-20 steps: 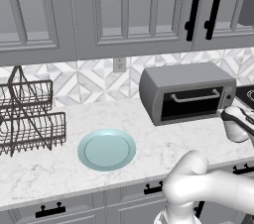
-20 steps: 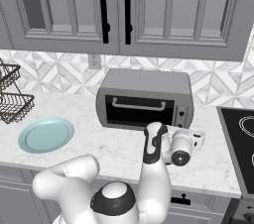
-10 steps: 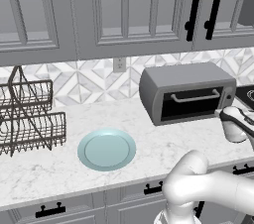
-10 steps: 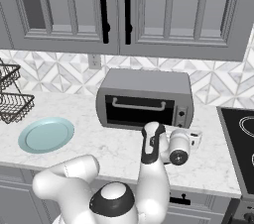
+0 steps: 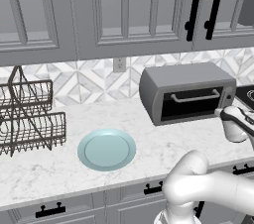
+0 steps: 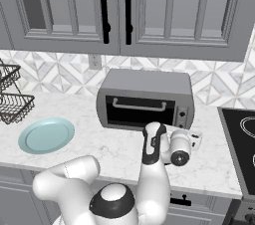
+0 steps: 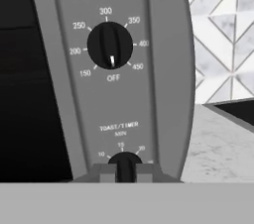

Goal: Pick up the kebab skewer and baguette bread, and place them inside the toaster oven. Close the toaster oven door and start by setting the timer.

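The toaster oven (image 5: 186,93) stands at the right of the left base view, on the marble counter (image 5: 59,168) against the patterned backsplash, and sits centre frame in the right base view. The toaster oven door (image 6: 140,111) is closed upright, its silver bar handle across the top of the dark glass. In the hand view the gripper (image 7: 125,172) is at the bottom centre, jaws pinched narrow on the timer knob (image 7: 125,161) marked TOAST/TIMER. Above it, the temperature knob (image 7: 109,45) points to OFF. A pale blue plate (image 5: 106,149) lies on the counter at lower centre-left of the left base view, with a wire dish rack (image 5: 27,118) at the left edge.
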